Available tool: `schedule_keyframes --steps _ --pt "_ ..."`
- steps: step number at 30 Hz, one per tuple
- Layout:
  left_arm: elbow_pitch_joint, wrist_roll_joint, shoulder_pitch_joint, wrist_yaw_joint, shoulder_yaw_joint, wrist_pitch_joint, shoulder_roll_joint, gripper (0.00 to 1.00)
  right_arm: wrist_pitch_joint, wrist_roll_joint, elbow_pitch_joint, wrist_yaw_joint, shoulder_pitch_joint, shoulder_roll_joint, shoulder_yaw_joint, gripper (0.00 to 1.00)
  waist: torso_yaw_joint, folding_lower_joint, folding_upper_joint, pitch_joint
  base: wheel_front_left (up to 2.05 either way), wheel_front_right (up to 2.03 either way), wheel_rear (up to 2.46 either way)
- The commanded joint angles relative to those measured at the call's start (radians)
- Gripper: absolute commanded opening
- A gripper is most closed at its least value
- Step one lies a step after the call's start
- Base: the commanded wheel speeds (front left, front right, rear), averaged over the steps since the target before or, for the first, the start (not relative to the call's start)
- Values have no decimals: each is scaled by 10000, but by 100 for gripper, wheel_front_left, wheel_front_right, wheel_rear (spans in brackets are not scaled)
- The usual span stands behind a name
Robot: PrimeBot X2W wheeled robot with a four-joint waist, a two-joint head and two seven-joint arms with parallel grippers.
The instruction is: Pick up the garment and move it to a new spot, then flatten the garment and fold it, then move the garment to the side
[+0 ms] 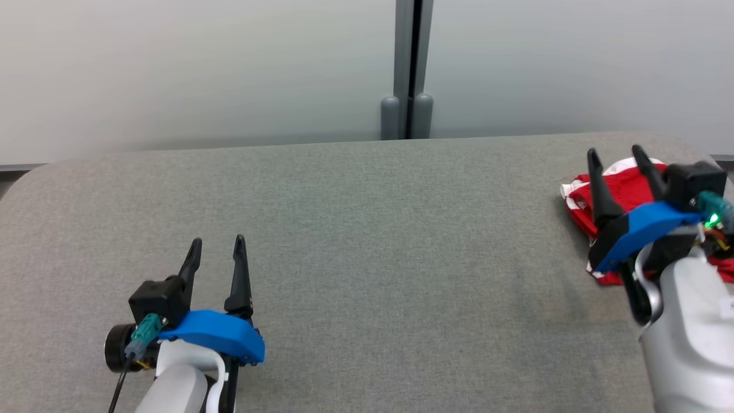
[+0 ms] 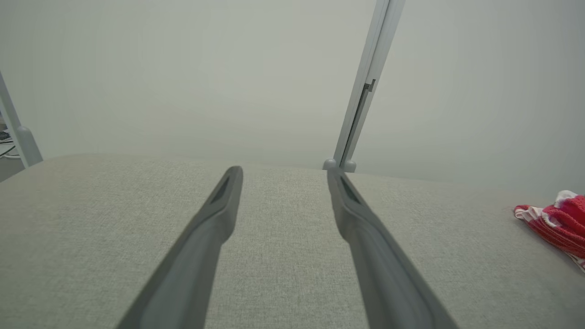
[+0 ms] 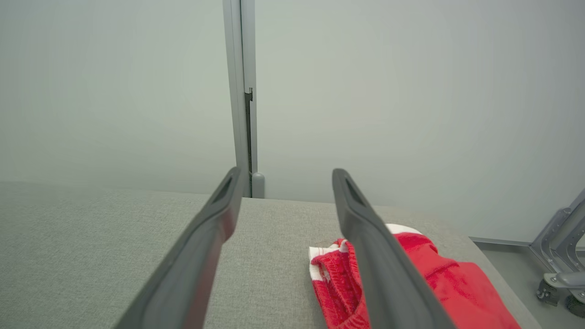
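Grey fabric-covered table point(image 1: 367, 241) before pale wall panels point(image 1: 172, 69). One red-and-white garment point(image 1: 622, 186) bundled compactly at the far right edge, fitting either a heap awaiting pickup or a folded piece already set aside. Two grippers: right gripper point(image 1: 613, 150) just over it, left gripper point(image 1: 218, 239) well apart over bare tabletop, both spread wide, holding nothing.

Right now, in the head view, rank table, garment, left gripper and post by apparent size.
1. table
2. left gripper and garment: look alike; the gripper is nearer and the garment partly hidden, so unranked
3. post
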Motion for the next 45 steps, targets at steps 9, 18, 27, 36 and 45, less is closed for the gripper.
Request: schedule_keyframes --steps 9,18,27,36,45 --pt "112 -147 633 84 59 -133 -151 100 -606 -158 -1314 2 2038 961 34 100 451 2 1 -263 0 0 0" --pt "-118 -214 1059 131 28 -176 -418 100 -1042 861 -2255 1 3825 1100 240 100 732 2 1 -433 0 0 0" --pt "-320 -277 1349 230 98 -183 -403 100 -1186 1327 -2612 1 4462 1100 605 100 474 2 1 -451 0 0 0" --pt "-381 -282 1337 305 -28 -106 -358 100 -1147 1246 -2641 2 4456 1103 548 100 444 2 1 -469 0 0 0" --pt "-350 -285 1296 361 -98 -73 -309 100 -1073 1331 -2728 2 4545 1104 588 100 517 2 1 -520 0 0 0"
